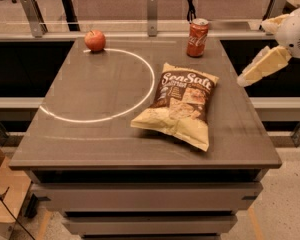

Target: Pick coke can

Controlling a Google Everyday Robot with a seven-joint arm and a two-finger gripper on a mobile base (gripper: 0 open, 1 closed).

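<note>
The coke can (pixel 197 37), red with white script and a silver top, stands upright at the far right of the dark table (pixel 90 134). My gripper (pixel 252 53) hangs in the air past the table's right edge, to the right of the can and a little nearer to the camera. Its cream fingers (pixel 264 65) are spread apart with nothing between them. It is clear of the can and of the table.
A Sea Salt chip bag (pixel 181 103) lies flat at the table's centre right, in front of the can. A red apple (pixel 95 40) sits at the far left, on a white circle line (pixel 140 96) painted on the top. Rails and posts run behind the table.
</note>
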